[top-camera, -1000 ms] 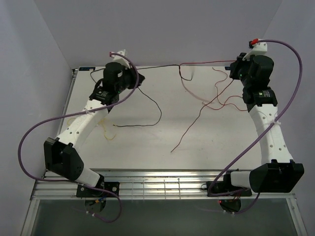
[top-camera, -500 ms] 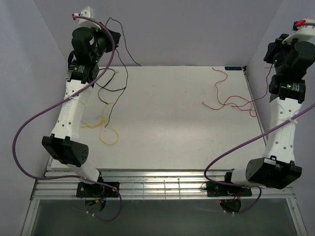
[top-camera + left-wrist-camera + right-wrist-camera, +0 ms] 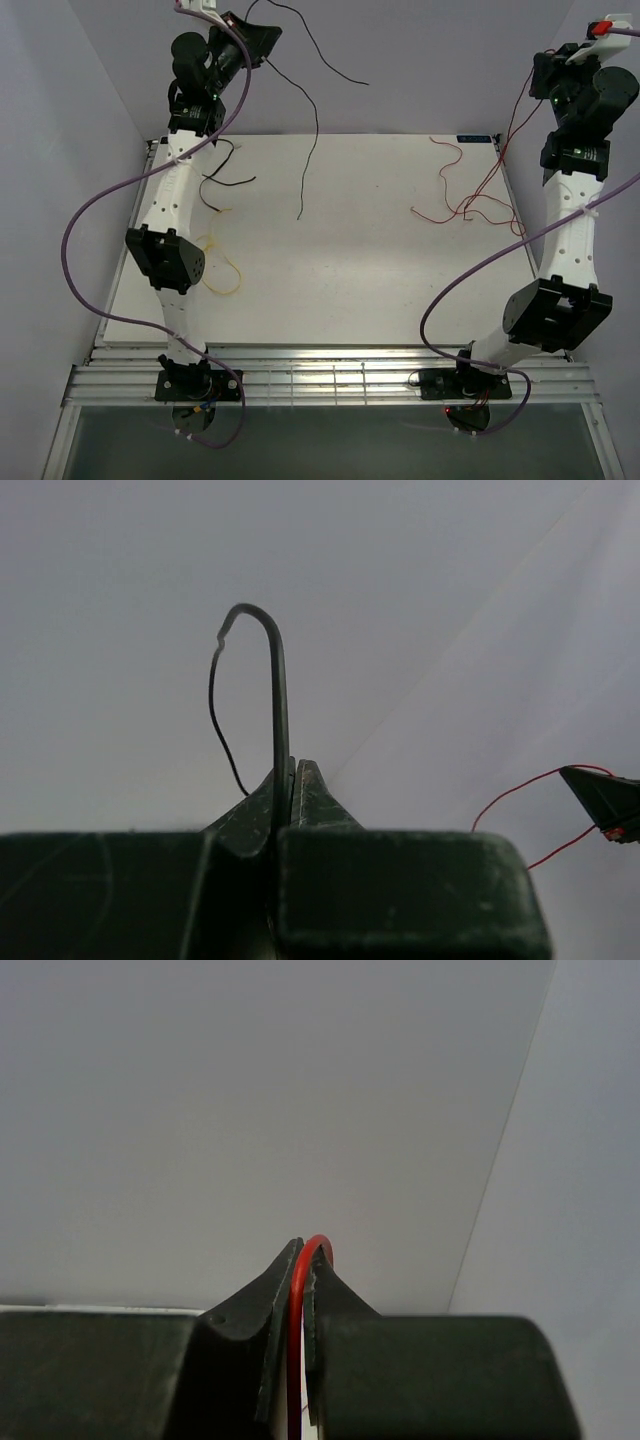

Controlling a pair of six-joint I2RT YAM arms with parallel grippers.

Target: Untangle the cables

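left pincer (image 3: 293, 766): jaws closed, clamping the black cable (image 3: 279, 690) between the fingertips; raised high over the far-left corner of the desk (image 3: 360, 290).
black cable: loops up out of the left pincer and curls back down in the wrist view. In the top view it hangs in the air from the pincer. One end dangles toward the middle of the desk, the other trails off right against the back wall. Can't tell whether the low end touches the desk.
right pincer (image 3: 305, 1252): jaws closed, pinching the red cable (image 3: 294, 1320); raised high at the far-right corner.
red cable: a short arc shows above the fingertips. In the top view it runs down from the pincer to the red tangle (image 3: 478, 212).
red tangle: lies on the right side of the desk, near the far-right edge, well apart from the other cables.
yellow cable (image 3: 224, 272): loose loops on the left side of the desk, beside the left arm.
second black cable (image 3: 226, 181): on the desk at far left, just beyond the yellow one.
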